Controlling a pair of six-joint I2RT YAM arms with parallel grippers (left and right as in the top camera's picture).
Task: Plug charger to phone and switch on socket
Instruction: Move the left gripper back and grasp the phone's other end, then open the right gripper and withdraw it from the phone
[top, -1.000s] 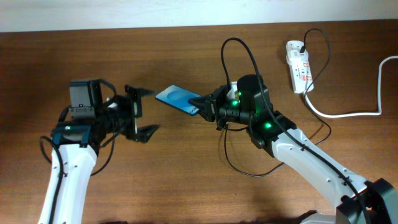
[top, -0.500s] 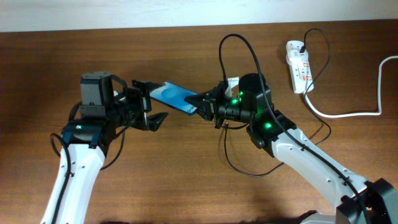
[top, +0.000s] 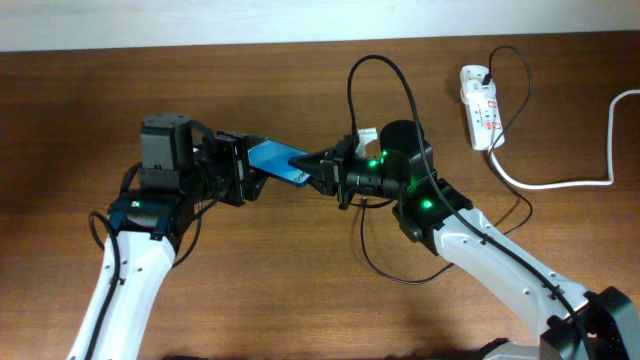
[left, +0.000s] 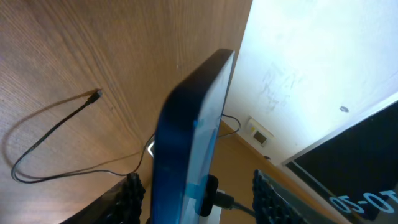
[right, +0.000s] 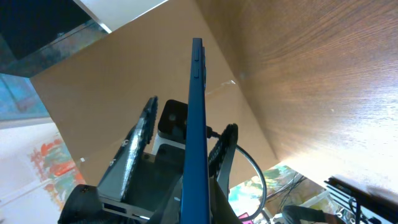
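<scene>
The right gripper (top: 319, 171) pinches one end of the phone (top: 272, 156), lifted off the table (top: 300, 310). The left gripper (top: 249, 166) straddles the other end, fingers spread (not gripping, from what I see). The charger's connector tip (left: 97, 94) lies loose on the wood, well apart from the socket (top: 479, 105).

- Phone (top: 277, 157): overhead, both short ends hidden, one inside my left gripper (top: 247, 168), one inside my right gripper (top: 318, 170). Both wrist views cut its lower end at the bottom edge. Right wrist view is edge-on, so the screen is unseen.
- Socket (top: 480, 105): red marks too small to tell switch position.
- White cord (top: 570, 184): leaves frame at the right edge.
- Charger (top: 378, 58): loop partly hidden under my right arm.
- My left fingers (left: 132, 190): only their tips are in frame.
</scene>
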